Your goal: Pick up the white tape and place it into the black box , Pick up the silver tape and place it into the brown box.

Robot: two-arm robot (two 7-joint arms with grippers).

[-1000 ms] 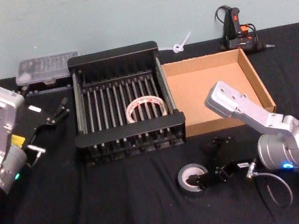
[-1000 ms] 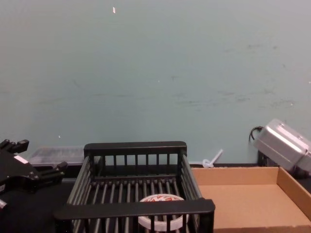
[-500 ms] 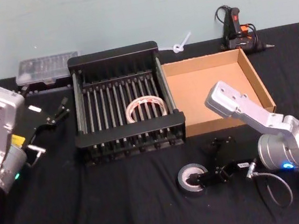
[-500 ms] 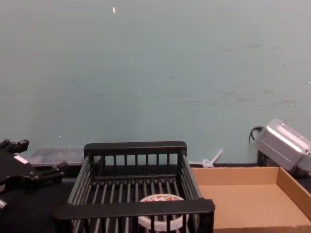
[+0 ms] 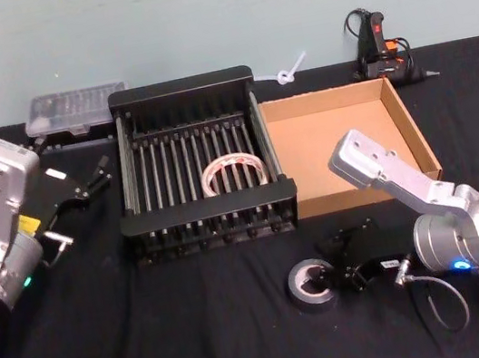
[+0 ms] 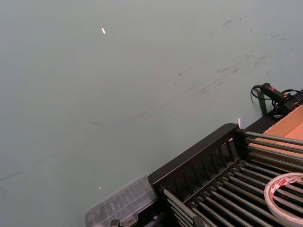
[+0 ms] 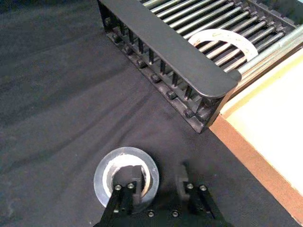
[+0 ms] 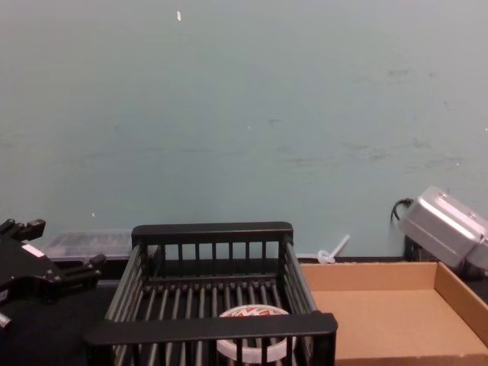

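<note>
It looked like a workshop: black-draped counter (image 5: 201,332), glue gun (image 5: 380,47), clear parts case (image 5: 73,108), bare scuffed wall (image 8: 244,114).

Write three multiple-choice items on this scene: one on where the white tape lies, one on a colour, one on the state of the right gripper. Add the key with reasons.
1. Where does the white tape lie?
A. on the slatted floor of the black box
B. in the brown box
C. on the cloth beside the right gripper

2. What colour is the cloth under the silver tape?
A. white
B. black
C. green

3. How does the right gripper stand?
A. shut and lifted high over the brown box
B. open, one finger in the silver tape's centre hole and the other outside the roll
C. shut on the white tape

Key: 1 A, the ring rests on the crate's slats in the head view. 2 B, dark cloth surrounds the roll. 3 B, the right wrist view shows the fingers straddling the roll's wall.
</note>
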